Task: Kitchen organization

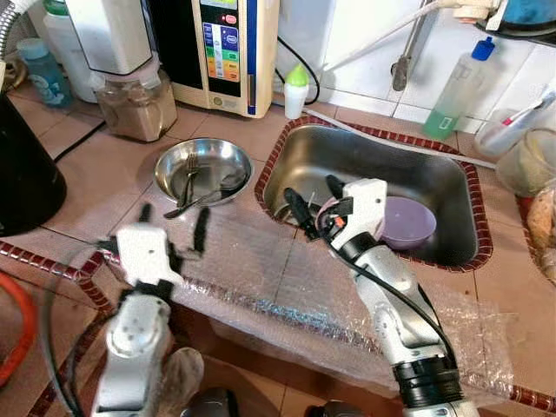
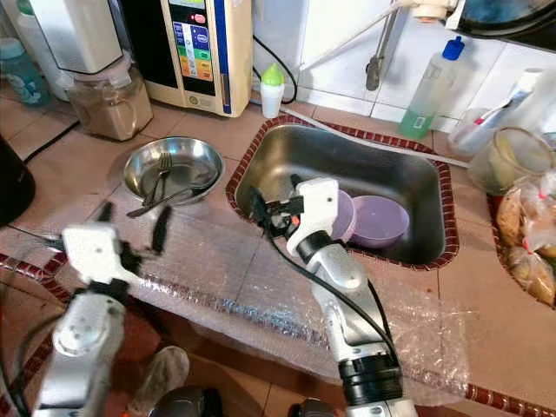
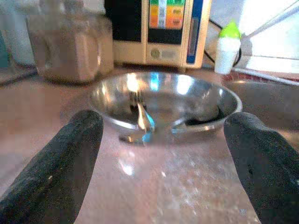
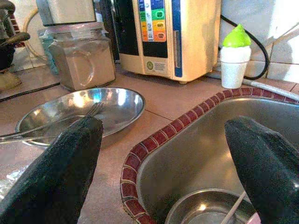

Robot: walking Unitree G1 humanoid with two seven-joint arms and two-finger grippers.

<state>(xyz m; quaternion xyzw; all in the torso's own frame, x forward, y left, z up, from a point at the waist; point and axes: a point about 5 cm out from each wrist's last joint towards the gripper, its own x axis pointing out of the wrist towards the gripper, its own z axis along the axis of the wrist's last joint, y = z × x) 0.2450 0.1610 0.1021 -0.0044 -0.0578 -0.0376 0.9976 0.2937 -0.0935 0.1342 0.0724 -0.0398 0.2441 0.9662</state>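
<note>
A steel bowl (image 1: 201, 167) sits on the tiled counter left of the sink, with a fork (image 1: 188, 170) and a spoon (image 1: 201, 201) lying in it. My left gripper (image 1: 172, 224) hovers open just in front of that bowl, nothing between its fingers (image 3: 56, 172). My right gripper (image 1: 314, 198) is open over the near left corner of the steel sink (image 1: 434, 174). A purple bowl (image 1: 407, 221) lies in the sink beside my right wrist. A small steel bowl (image 4: 205, 210) sits in the sink below the right gripper.
A sheet of bubble wrap (image 1: 261, 278) covers the counter's front edge. Behind the bowl stand a blender jar (image 1: 135, 104), a cream appliance (image 1: 228, 52) and a small green-capped bottle (image 1: 296, 90). A green soap bottle (image 1: 456, 87) and faucet pipe (image 1: 404, 61) stand behind the sink.
</note>
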